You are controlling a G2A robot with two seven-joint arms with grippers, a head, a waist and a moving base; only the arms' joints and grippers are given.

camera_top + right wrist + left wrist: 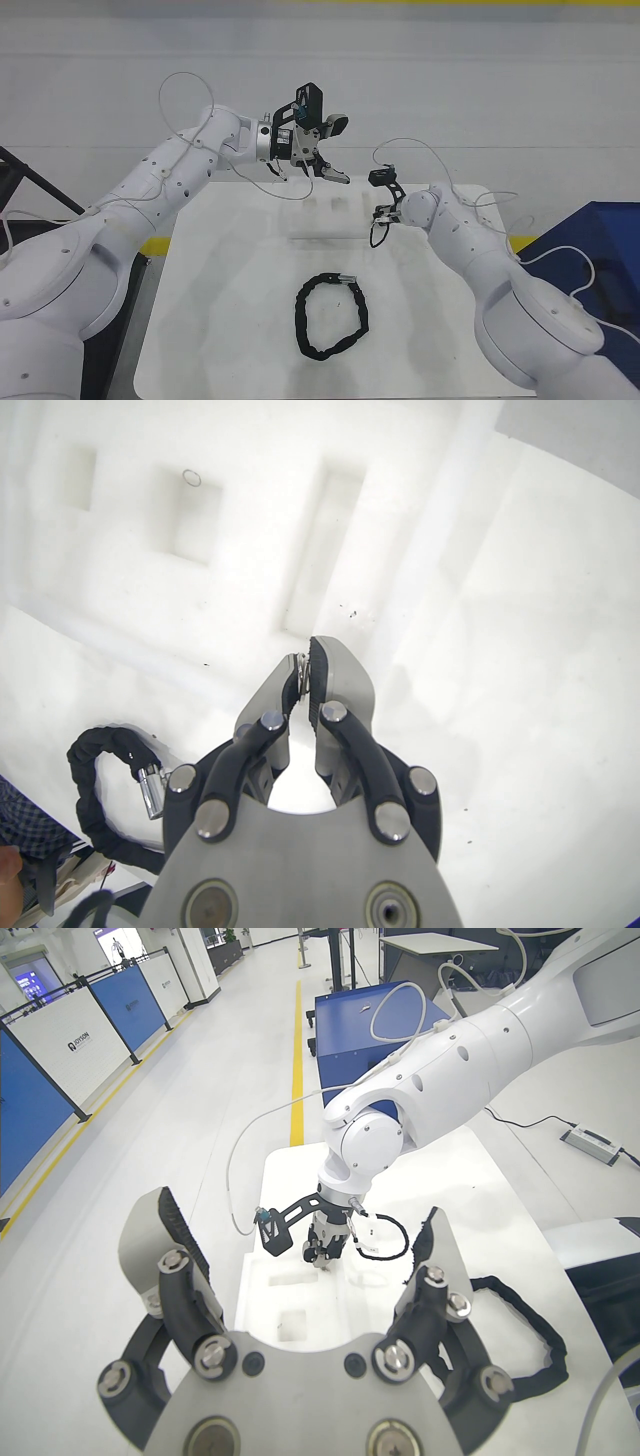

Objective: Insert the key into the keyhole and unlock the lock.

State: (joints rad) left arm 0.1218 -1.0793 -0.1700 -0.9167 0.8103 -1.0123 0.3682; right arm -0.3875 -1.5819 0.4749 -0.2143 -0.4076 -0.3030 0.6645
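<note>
Right end effector [303,656] is clamped on the key [301,681], a thin metal piece seen edge-on between the pad tips. It hangs just over the white foam tray [330,222], at 1 o'clock from the lock [330,318]. The lock, a black chain loop, lies loose on the desk [210,330] with its silver cylinder [150,795] at the loop's 1 o'clock. Left end effector [308,172] has its fingers spread wide and holds nothing. It sits high at 12 o'clock of the lock, well apart from it.

Risks, as I judge them:
- Only a shallow tip pinch, so the key may twist or drop on contact.
- Cylinder unbraced, so a push would likely skid it.
- Keyhole facing can't be made out, so misalignment is possible.
</note>
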